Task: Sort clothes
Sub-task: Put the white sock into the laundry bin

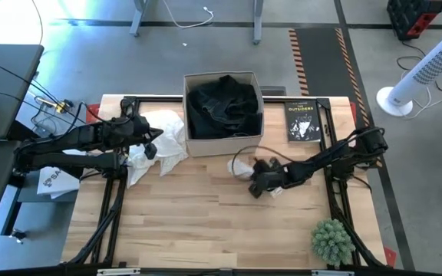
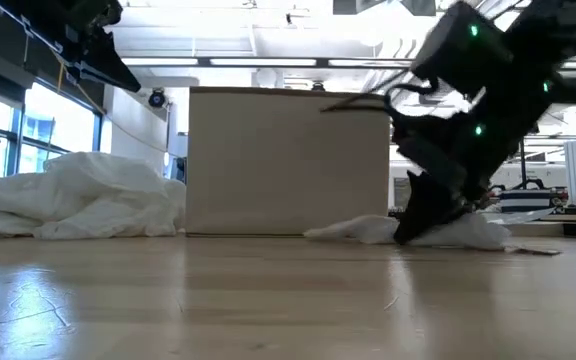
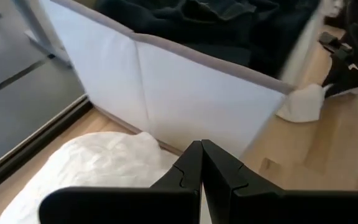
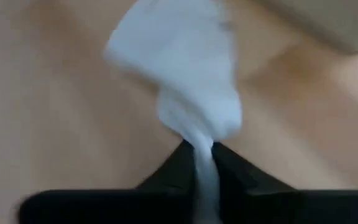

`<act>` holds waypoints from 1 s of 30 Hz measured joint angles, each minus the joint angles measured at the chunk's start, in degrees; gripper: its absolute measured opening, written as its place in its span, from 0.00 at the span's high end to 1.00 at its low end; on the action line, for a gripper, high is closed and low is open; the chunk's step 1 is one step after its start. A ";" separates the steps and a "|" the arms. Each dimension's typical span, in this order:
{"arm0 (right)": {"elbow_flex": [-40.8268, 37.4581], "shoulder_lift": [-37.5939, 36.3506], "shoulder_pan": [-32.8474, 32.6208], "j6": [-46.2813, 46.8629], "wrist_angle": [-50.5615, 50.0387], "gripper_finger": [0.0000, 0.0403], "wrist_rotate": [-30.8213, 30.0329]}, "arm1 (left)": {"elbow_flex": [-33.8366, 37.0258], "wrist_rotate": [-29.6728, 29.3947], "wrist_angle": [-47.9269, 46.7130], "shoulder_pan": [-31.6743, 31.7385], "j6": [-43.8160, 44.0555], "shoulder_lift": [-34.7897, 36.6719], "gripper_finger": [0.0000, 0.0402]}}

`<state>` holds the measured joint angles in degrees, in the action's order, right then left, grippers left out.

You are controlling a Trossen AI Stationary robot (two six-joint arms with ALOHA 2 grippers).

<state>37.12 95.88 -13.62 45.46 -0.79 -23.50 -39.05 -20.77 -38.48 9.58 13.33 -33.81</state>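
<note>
A small white garment (image 1: 242, 165) lies on the table by the right near corner of the cardboard box (image 1: 221, 146). My right gripper (image 1: 253, 178) is shut on it, low over the table; it shows in the low view (image 2: 420, 222) too. A pile of white cloth (image 1: 171, 130) lies on the table against the box's left side. My left gripper (image 1: 153, 144) hangs above this pile, shut and empty, well clear of it in the low view (image 2: 103, 55). Black clothes (image 1: 222, 107) fill the box. My right gripper pinches a gathered part of the white garment (image 4: 202, 154) between its two fingers. The fingers slant down from the table's right side. The rest of the garment (image 4: 179, 62) spreads ahead of the fingers and lies on the table (image 2: 363, 230).
A black paperback book (image 1: 303, 121) lies to the right of the box. A small green plant (image 1: 332, 241) stands at the near right corner. The near half of the wooden table (image 1: 206, 222) is bare.
</note>
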 joint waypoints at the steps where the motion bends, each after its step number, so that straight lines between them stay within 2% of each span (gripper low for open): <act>1: 1.62 -0.05 -0.44 -2.03 -0.59 0.95 2.73 | 0.00 0.72 -0.14 -0.33 -0.52 0.01 1.00; 5: 11.62 -1.25 -1.17 -10.42 -1.16 0.93 12.73 | 0.00 5.07 -4.12 -1.10 -3.13 0.70 1.00; 7: 18.52 -1.81 -1.08 -17.58 -2.18 0.93 11.66 | 0.00 6.30 -5.12 -1.27 -2.67 1.20 1.00; 9: 25.72 -1.81 -1.08 -27.86 -4.88 0.95 4.35 | 0.00 6.60 -4.81 -1.71 -2.12 1.49 1.00; 13: 38.48 -1.94 1.10 -48.78 -2.83 0.98 -18.42 | 0.00 6.47 -4.91 -2.33 -1.17 1.48 1.00; 14: 41.00 -1.99 2.56 -53.14 -1.79 0.98 -22.18 | 0.00 6.38 -4.92 -2.50 -0.94 1.46 1.00; 16: 45.81 -1.96 6.36 -59.25 -1.18 0.96 -24.44 | 0.00 6.30 -4.94 -2.80 -0.93 1.48 1.00; 17: 48.05 -1.92 8.63 -60.65 -1.22 0.95 -23.49 | 0.00 6.29 -4.92 -2.95 -0.89 1.48 1.00; 19: 51.06 -1.95 13.61 -60.28 -1.30 0.94 -16.98 | 0.00 6.29 -4.98 -3.20 -0.34 1.48 1.00; 23: 52.05 -1.90 23.17 -51.97 -5.86 0.92 -2.17 | 0.00 6.09 -5.07 -3.81 0.10 1.48 1.00; 26: 51.96 -1.45 28.04 -45.17 -15.80 0.88 0.92 | 0.00 5.99 -5.07 -3.82 0.12 1.48 1.00; 30: 51.85 -1.25 31.60 -38.11 -26.16 0.76 5.48 | 0.00 5.94 -5.09 -3.82 0.12 1.48 1.00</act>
<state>88.97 94.63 17.98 7.35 -26.94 -18.02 -39.05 -14.83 -43.57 5.76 13.45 -32.34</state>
